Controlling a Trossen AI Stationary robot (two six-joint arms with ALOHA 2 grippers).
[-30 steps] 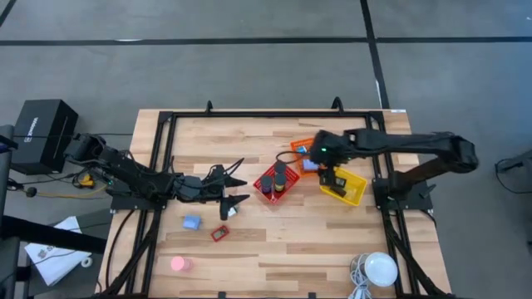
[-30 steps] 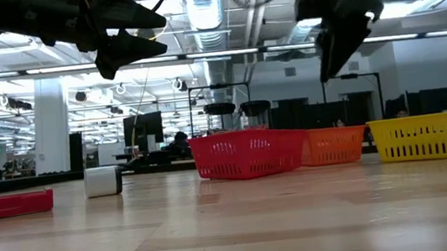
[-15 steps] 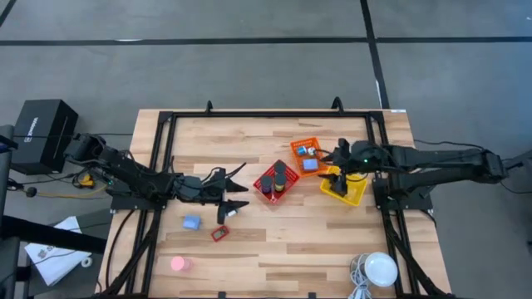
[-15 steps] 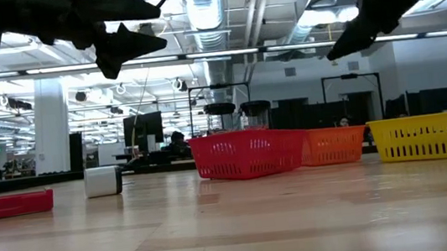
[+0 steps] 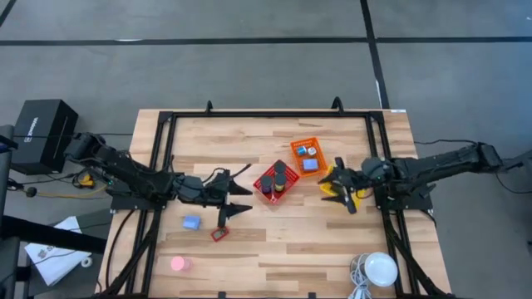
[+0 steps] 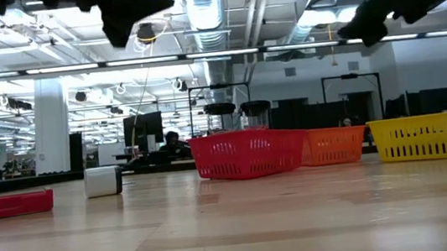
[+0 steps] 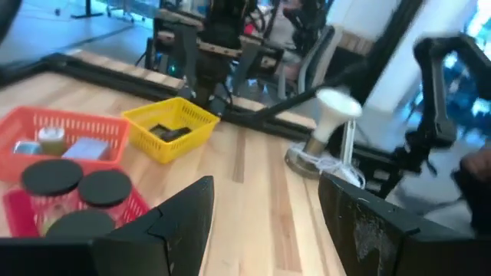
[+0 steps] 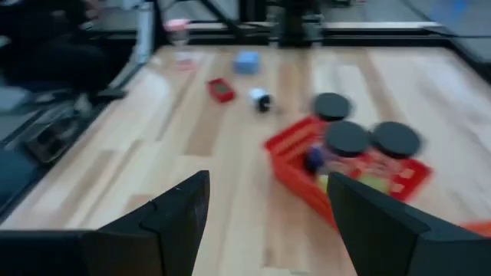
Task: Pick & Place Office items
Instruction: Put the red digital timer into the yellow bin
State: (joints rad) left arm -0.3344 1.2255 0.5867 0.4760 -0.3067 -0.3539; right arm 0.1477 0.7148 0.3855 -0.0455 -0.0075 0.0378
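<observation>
Hovering released, the left fingers hang just beside the red-framed piece, nearer than the released right fingers.

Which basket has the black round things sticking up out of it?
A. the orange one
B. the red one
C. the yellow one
B: the jars with black round lids stand in the red basket, between the two open grippers.

red basket, orange basket, yellow basket
</observation>
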